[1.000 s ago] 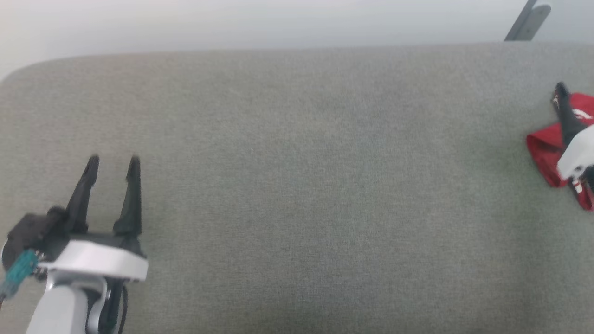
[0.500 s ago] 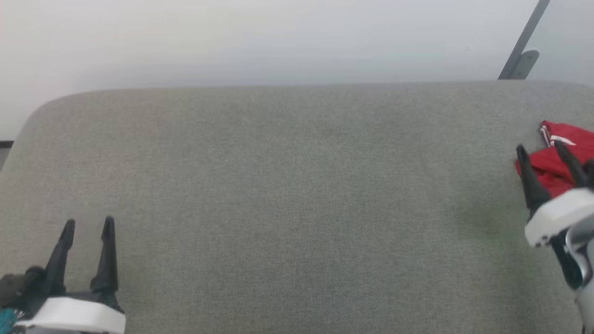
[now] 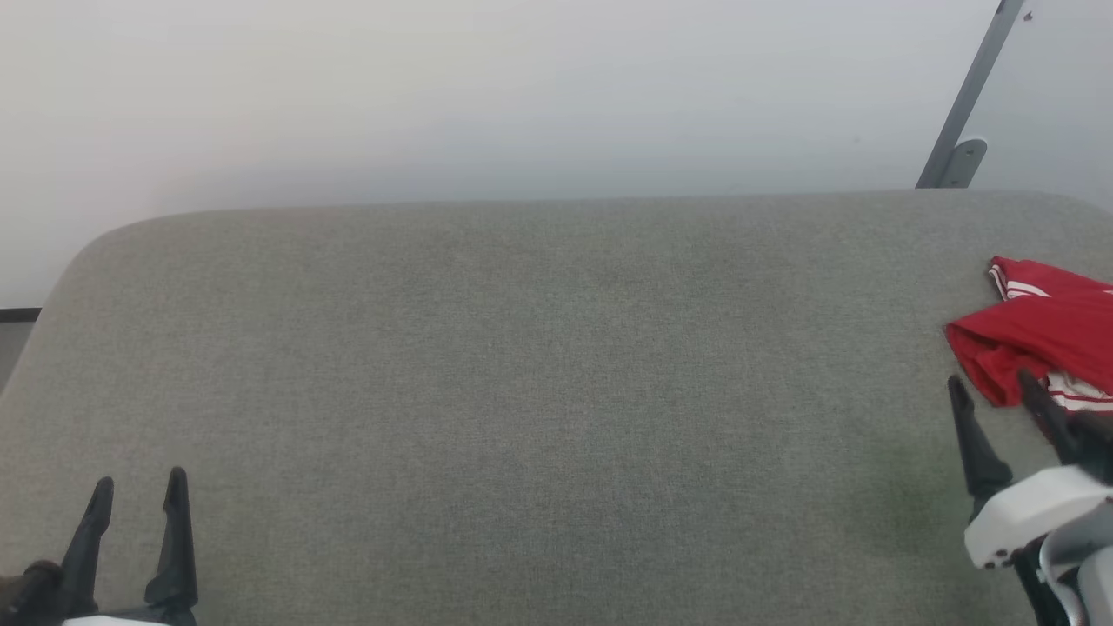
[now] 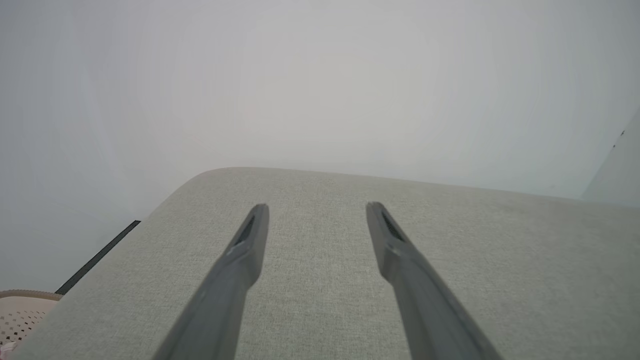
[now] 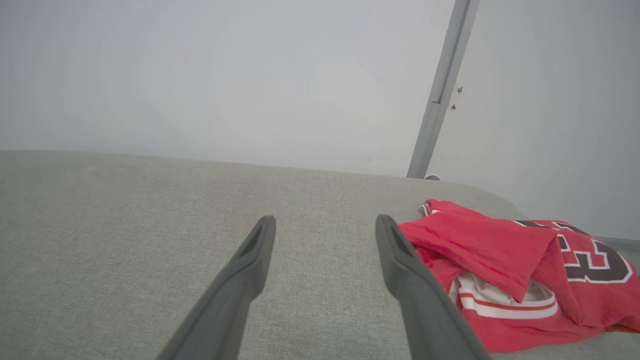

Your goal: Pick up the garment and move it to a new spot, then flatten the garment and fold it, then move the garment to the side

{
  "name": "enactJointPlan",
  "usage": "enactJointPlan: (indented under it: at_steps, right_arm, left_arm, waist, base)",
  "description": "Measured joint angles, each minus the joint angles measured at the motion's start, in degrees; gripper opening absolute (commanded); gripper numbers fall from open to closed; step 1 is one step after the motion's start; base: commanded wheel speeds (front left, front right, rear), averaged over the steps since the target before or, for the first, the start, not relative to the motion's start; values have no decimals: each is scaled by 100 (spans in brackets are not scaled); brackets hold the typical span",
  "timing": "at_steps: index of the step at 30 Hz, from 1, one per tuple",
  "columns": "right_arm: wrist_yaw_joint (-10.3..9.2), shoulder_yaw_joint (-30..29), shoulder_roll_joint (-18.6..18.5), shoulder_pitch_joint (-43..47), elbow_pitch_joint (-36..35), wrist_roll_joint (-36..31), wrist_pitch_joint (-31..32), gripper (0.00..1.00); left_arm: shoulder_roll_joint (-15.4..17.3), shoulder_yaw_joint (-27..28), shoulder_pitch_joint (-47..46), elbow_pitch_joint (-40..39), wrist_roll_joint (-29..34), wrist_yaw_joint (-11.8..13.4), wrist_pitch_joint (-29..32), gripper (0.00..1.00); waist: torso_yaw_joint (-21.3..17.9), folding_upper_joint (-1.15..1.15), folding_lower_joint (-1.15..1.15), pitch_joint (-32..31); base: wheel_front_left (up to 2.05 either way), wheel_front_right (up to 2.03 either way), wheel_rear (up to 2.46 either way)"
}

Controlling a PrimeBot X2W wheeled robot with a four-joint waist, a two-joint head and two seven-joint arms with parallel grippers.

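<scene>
Sitting in a loose heap at the right end of the desk, the garment is bright red, bunched and folded over itself, close to the far right corner. From the right wrist view the garment shows more detail: a red flap folded over the top, a white panel with red stripes peeking out underneath, and big dark numerals outlined in white on the part farthest to the right.

And there's the right gripper, on the near side of that heap, fingers pointing away toward the wall. Its two fingers are spread wide with only bare grey cloth between them. Along its own fingers, the right gripper has the garment off to its right, not between the fingers. The right finger's tip lines up with the garment's left edge, and I can't tell whether it touches the fabric or hangs just short of it. Nothing is held.

Over at the other end, the left gripper is at the near left corner, well apart from the garment, fingers also spread. In its own view the left gripper has only plain desk top between its fingers.

A grey metal bar leans up the wall behind the far right corner.
</scene>
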Motion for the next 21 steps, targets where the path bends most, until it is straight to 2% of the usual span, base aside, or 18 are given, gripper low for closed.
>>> enactJointPlan:
  at_steps: [21]
  right_arm:
    - [0, -244, 408, 699, -643, -111, 59, 100]
  left_arm:
    - [-108, 60, 214, -34, 20, -26, 0, 100]
  waist:
    - [29, 0, 0, -133]
  base:
    - [0, 0, 0]
